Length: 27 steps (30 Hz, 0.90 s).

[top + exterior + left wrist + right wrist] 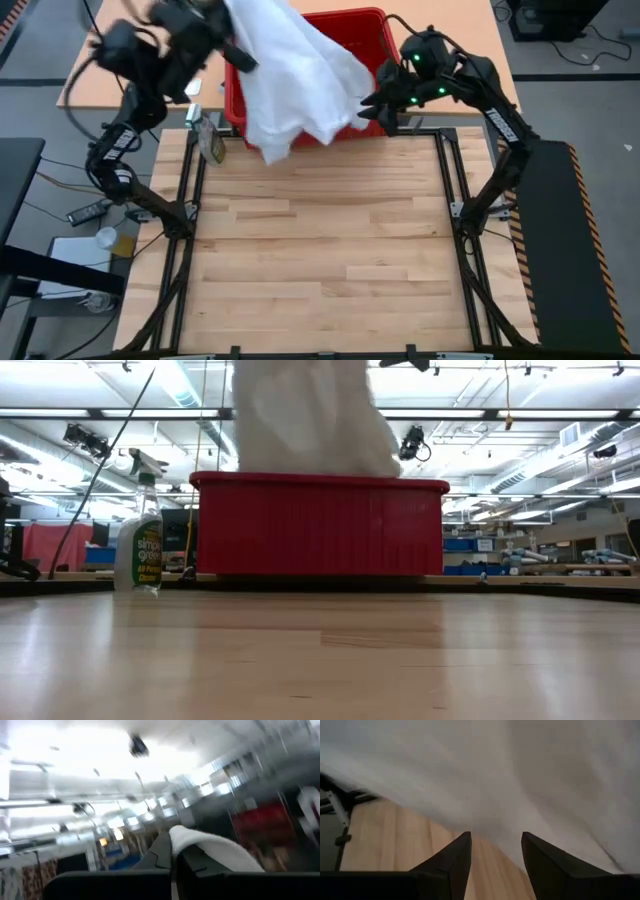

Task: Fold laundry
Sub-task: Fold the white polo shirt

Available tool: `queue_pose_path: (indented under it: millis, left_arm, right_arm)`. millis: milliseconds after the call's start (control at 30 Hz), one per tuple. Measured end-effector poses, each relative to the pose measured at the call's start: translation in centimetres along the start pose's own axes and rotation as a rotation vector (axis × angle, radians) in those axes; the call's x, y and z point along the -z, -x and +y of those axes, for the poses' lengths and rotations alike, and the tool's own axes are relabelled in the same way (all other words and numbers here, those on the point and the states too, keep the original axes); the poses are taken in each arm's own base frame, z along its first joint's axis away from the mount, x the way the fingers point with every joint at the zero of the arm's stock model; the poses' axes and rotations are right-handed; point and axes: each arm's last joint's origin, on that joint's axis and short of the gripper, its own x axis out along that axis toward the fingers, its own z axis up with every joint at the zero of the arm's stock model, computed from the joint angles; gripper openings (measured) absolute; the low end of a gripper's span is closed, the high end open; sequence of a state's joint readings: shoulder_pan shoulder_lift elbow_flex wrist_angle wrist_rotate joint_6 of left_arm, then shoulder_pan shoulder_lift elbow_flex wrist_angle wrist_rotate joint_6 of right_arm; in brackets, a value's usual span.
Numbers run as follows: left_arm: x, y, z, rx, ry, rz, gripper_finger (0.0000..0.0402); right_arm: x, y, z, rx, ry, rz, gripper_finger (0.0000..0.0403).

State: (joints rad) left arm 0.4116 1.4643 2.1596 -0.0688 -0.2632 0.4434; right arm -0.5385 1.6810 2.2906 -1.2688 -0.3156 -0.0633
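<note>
A white garment hangs high over the red basket, with my left gripper shut on its upper end at the table's far left. In the low view the garment drops behind the basket's near rim, so its lower end is hidden. My right gripper stands open beside the garment's right edge, over the basket's near right corner. In the right wrist view the cloth hangs just beyond the open fingers, with nothing between them. My left gripper pinches a bunched bit of the white garment between its two shut fingers. The cloth spills out over one finger. The fingers slant upward, and the garment hangs below them; one layer or several, I cannot tell.
A spray bottle stands at the table's far left, beside the basket. The wooden tabletop spreads out nearer than the basket, between black frame rails on either side.
</note>
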Motion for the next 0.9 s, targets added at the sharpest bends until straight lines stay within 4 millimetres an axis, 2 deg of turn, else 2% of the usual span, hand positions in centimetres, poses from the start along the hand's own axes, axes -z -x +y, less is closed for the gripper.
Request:
queue_pose_path:
  millis: [100,200,367,467,533,733,833,900]
  left_arm:
    - [-0.7,0.1,0.9,-0.027,0.015,-0.031,0.0002]
    - [-0.9,0.1,0.9,0.004,0.037,-0.043,0.0002]
    - [-2.2,0.7,0.8,0.248,0.245,-0.129,0.0002]
    - [-2.6,1.3,0.6,0.440,0.369,-0.091,0.0002]
    - [-2.4,1.6,0.1,0.607,0.423,-0.056,0.0002]
    - [-2.3,2.7,-2.0,1.000,0.543,0.015,0.0002]
    - [-2.9,3.3,-2.7,1.144,0.614,0.010,0.0002]
    - [-3.4,3.7,-3.2,1.237,0.690,0.021,0.0002]
  right_arm:
    - [0.0,-0.9,-0.1,0.021,-0.008,0.020,0.0181]
    - [0.1,-1.1,0.0,0.049,-0.018,0.041,0.0181]
    - [1.2,-0.6,-0.3,0.135,-0.060,0.150,0.0181]
    - [2.1,-1.4,-1.1,0.156,-0.058,0.222,0.0181]
    - [2.9,-2.9,-1.9,0.158,-0.060,0.274,0.0181]
    - [6.4,-9.6,-4.6,0.112,-0.033,0.342,0.0181]
    - [8.3,-12.6,-5.7,0.165,0.019,0.337,0.0181]
    - [9.2,-13.8,-6.3,0.236,0.060,0.325,0.0181]
